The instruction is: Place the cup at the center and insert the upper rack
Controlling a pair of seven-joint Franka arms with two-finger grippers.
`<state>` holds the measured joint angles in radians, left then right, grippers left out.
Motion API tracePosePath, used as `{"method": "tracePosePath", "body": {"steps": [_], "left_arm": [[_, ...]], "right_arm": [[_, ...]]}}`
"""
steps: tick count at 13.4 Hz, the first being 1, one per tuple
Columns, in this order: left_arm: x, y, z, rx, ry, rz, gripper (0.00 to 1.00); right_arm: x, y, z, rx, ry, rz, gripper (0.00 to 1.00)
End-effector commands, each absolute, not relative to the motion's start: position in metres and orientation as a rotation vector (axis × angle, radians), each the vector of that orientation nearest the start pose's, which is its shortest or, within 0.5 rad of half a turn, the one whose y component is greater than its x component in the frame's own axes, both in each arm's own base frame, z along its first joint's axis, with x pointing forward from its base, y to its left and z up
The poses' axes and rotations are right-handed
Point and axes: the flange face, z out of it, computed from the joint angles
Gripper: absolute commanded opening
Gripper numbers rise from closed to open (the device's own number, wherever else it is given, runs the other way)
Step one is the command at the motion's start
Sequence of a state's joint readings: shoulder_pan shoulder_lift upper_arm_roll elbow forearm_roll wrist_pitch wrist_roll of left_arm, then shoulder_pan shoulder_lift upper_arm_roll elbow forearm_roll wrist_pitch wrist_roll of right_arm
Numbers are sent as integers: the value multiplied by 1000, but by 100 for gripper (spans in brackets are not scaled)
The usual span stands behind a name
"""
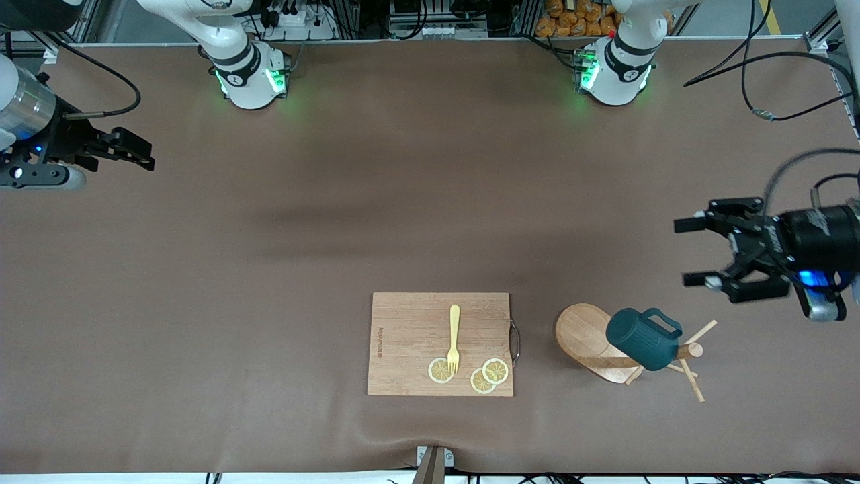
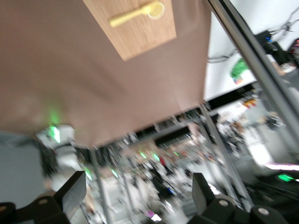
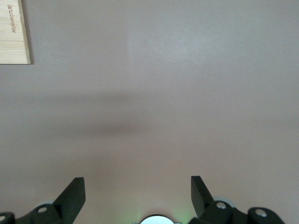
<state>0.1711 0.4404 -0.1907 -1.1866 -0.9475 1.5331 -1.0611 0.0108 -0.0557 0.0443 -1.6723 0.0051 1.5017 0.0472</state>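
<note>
Both the left gripper (image 1: 692,251) and right gripper (image 1: 138,153) hover wide-jawed and empty (the cup (image 1: 643,338) hangs on the upright upper rack (image 1: 591,339)).

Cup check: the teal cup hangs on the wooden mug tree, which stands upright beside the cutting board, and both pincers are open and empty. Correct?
Correct: the mug tree stands upright, as the front view shows. The rest holds: the cup sits on it beside the cutting board, and the left pincer and right pincer are open and empty.
</note>
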Motion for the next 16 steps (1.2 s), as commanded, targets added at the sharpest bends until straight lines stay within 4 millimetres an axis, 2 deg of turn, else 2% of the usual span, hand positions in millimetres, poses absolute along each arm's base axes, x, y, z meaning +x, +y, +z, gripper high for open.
{"method": "tracePosePath", "body": {"steps": [1, 3, 5, 6, 7, 8, 10, 13, 16], "left_arm": [[665, -92, 585, 2045, 1072, -646, 100], [658, -119, 578, 2232, 989, -573, 100], [643, -150, 581, 2473, 884, -445, 100], [632, -161, 594, 2591, 795, -349, 100], [625, -168, 598, 2668, 713, -295, 100], [620, -170, 603, 2723, 649, -254, 100], [614, -166, 599, 2834, 590, -260, 100], [602, -183, 598, 3053, 367, -178, 100], [598, -189, 597, 3203, 320, -115, 100]], "right_arm": [[524, 24, 606, -3154, -43, 159, 100], [524, 23, 606, -3154, -41, 159, 100], [524, 23, 606, -3153, -38, 159, 100], [523, 23, 606, -3153, -38, 162, 100], [523, 23, 606, -3153, -38, 164, 100], [523, 23, 606, -3152, -40, 164, 100], [523, 18, 606, -3149, -24, 164, 100], [523, 20, 606, -3140, -26, 159, 100], [523, 19, 606, -3141, -29, 162, 100]]}}
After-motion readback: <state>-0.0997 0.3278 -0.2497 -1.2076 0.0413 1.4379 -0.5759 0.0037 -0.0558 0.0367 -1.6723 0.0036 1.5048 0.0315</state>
